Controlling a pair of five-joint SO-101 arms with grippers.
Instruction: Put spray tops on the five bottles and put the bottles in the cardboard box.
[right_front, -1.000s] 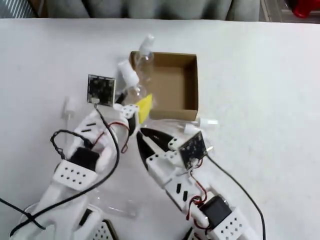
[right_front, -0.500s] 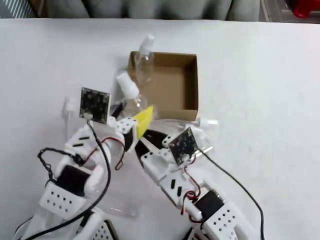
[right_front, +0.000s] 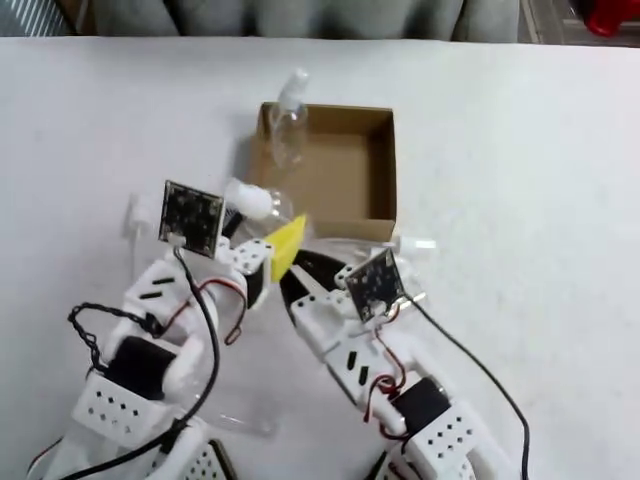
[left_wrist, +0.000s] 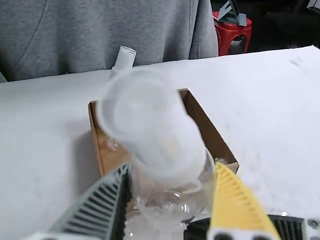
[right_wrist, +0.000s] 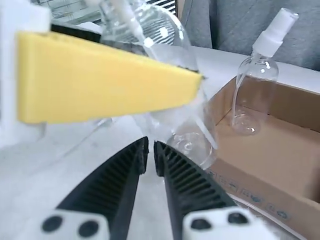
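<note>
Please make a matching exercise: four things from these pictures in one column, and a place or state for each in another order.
1. clear plastic spray bottle farther from the arms
2. clear plastic spray bottle nearer the arms
3. right gripper
4. brown cardboard box

a. shut, holding nothing
b. open-topped, on the white table
c. standing inside the box
d. clamped in the left gripper

Pairs: 1-c, 2-d, 3-a, 4-b

Our left arm (right_front: 150, 330) leans forward and inward, the left gripper (left_wrist: 172, 170) clamped on a bottle (left_wrist: 170, 200) between its grey and yellow fingers (left_wrist: 235, 200). Our right arm (right_front: 385, 375) angles in beside it. The right gripper (right_wrist: 151, 145) has its black fingers (right_wrist: 115, 180) pressed together, tips close to that yellow finger.
</note>
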